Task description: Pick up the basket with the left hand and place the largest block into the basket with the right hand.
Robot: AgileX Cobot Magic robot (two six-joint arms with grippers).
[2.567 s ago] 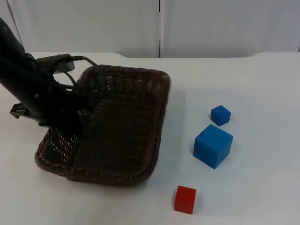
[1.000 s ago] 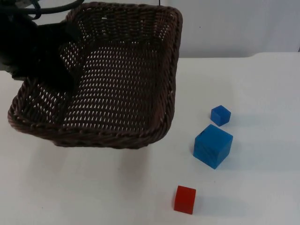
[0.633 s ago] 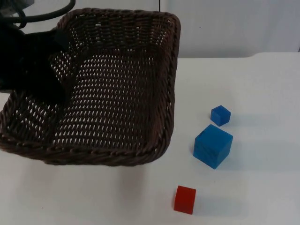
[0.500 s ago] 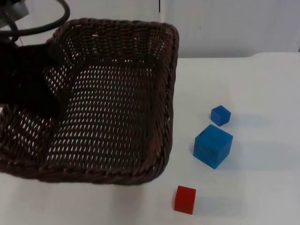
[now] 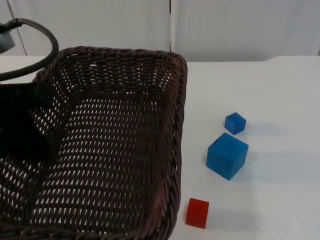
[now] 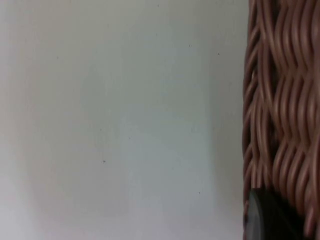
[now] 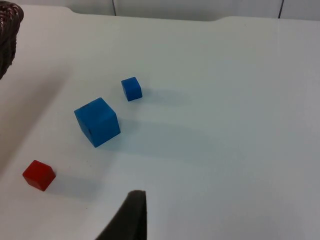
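Note:
The dark brown wicker basket [image 5: 176, 130] hangs in the air over the table's left half, held level with its inside bare. My left gripper [image 5: 31, 125] is shut on its left rim; in the left wrist view the woven rim [image 6: 280, 100] runs beside my black fingertip [image 6: 265, 220]. The largest block, a blue cube [image 5: 227, 155], sits on the table to the right of the basket and also shows in the right wrist view [image 7: 97, 121]. My right gripper [image 7: 131, 217] waits high above the table, well short of the blocks.
A small blue cube [image 5: 235, 122] [image 7: 131, 88] lies just behind the large one. A red cube [image 5: 197, 213] [image 7: 38, 175] lies near the front edge, close to the basket's corner. The basket's edge [image 7: 7, 30] shows in the right wrist view. White table stretches to the right.
The left arm has lifted the basket off the table and brought it higher and forward, so it looms larger. The three blocks have not moved.

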